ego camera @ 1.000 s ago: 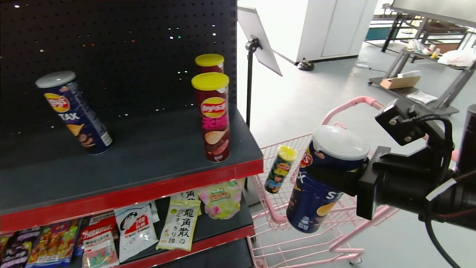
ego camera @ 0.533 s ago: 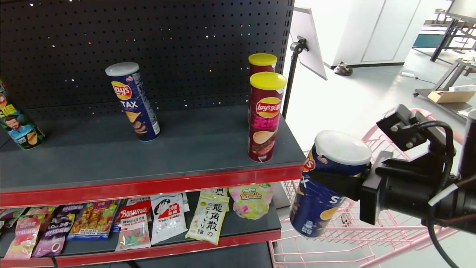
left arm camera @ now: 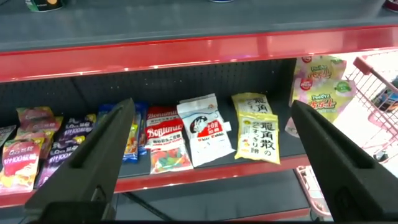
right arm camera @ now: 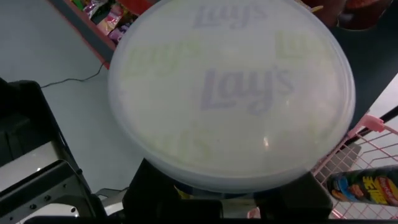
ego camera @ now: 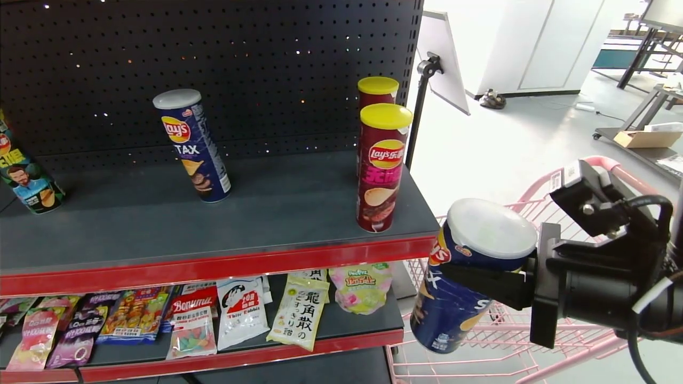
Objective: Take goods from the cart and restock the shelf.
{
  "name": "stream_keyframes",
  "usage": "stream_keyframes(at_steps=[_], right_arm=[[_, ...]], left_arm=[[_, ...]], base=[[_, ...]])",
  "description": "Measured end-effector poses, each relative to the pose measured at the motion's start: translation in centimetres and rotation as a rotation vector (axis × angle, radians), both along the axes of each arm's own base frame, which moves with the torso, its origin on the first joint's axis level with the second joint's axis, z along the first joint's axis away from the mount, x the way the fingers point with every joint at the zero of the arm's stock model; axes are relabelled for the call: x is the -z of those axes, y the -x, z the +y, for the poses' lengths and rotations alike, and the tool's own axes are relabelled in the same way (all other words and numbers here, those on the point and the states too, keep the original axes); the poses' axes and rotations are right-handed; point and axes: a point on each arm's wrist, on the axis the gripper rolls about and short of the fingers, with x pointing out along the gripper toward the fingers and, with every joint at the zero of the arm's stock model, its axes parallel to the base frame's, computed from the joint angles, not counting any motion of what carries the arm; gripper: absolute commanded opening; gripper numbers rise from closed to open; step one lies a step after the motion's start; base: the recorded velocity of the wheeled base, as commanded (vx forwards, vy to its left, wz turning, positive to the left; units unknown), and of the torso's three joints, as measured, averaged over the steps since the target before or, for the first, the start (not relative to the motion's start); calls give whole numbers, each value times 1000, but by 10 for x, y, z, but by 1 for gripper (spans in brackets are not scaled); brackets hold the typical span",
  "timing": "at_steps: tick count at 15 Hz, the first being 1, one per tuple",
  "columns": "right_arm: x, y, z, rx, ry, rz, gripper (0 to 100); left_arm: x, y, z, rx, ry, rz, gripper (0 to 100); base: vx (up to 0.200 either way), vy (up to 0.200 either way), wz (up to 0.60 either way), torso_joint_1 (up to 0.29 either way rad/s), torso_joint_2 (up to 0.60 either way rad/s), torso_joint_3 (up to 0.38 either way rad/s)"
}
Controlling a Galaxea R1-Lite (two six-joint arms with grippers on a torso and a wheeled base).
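1. Right gripper [ego camera: 483,280] was clamped round the held can [ego camera: 453,320], just under its lid [right arm camera: 230,87]. The can hung over the cart [ego camera: 533,328], off the shelf's right end.
2. Long axis was tilted, lid toward 1 o'clock and base toward 7 o'clock. It would need righting before it could stand.
3. The key relation: the top shelf [ego camera: 267,213] lay at 10 o'clock from the held can, and its deck sat above the can's base. Judged that the move called for a lift first, then travel leftward.
4. The right arm was the nearer arm and already loaded. Left gripper [left arm camera: 211,155] was spread wide with nothing in it, low and facing the bags [left arm camera: 199,127] on the lower shelf.
5. In the way: two red cans [ego camera: 381,176] stood upright at 11 o'clock, one behind the other at the shelf's right end. The front one was near the red lip. A flat approach risked clipping it.
6. Bare deck lay between the red cans and the blue shelf can [ego camera: 193,146], farther out at 10 o'clock.
7. Right wrist view: possibly another can [right arm camera: 364,186] in the cart, too small to be sure.
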Motion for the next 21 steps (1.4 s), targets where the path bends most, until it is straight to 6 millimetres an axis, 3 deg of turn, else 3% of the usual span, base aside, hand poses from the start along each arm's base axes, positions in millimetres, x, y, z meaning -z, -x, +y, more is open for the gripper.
stream_keyframes(at_steps=[4,7,13,21], right_arm=[[5,3,-3,16,30,-6,0],[5,2,-4,24,30,-6,0],[7,4,-6,20,34,1,0],[5,9,-8,-4,18,-13,0]], left_arm=[[0,0,0,0,1,0,100],[0,0,0,1,1,1,100],[0,0,0,1,4,0,100],[0,0,0,2,2,-1,100]], base=[[0,0,0,0,0,0],[0,0,600,4,2,2],[0,0,0,0,0,0],[0,200,0,0,2,4]])
